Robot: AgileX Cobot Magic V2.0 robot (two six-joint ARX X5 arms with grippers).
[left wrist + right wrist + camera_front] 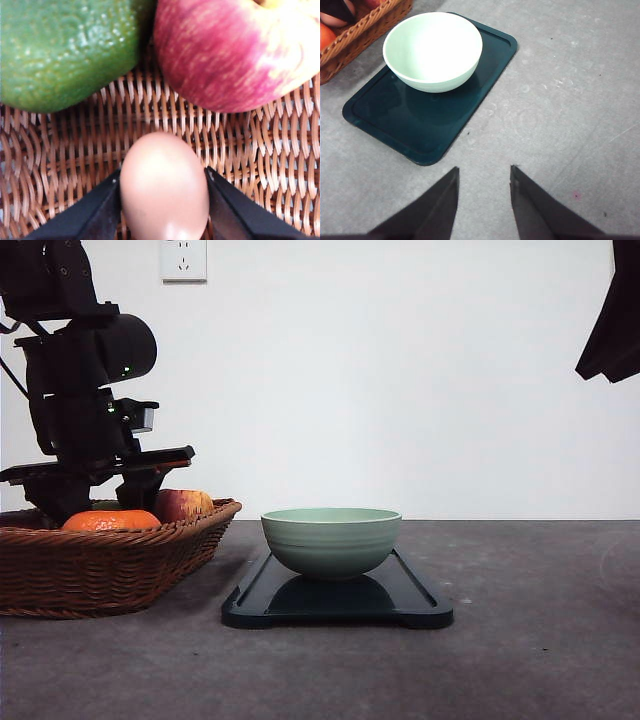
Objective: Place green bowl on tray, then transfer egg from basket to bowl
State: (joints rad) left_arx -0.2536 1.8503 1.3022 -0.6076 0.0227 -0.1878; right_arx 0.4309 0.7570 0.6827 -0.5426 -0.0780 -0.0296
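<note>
At the left, the basket [100, 560] holds an orange [110, 521], an apple [235, 50] and a green fruit [60, 45]. The left hand [164, 200] reaches down into it, fingers pressed against both sides of the egg [164, 187], seemingly clamped for lifting. The bowl [331, 540] already sits on the tray [420, 605], ready to receive it. The right hand [484, 200] hangs apart and empty over the surface [570, 100], clear of the route.

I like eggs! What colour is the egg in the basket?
The egg is a pale pinkish-brown, smooth and plain. It shows best in the left wrist view.
</note>
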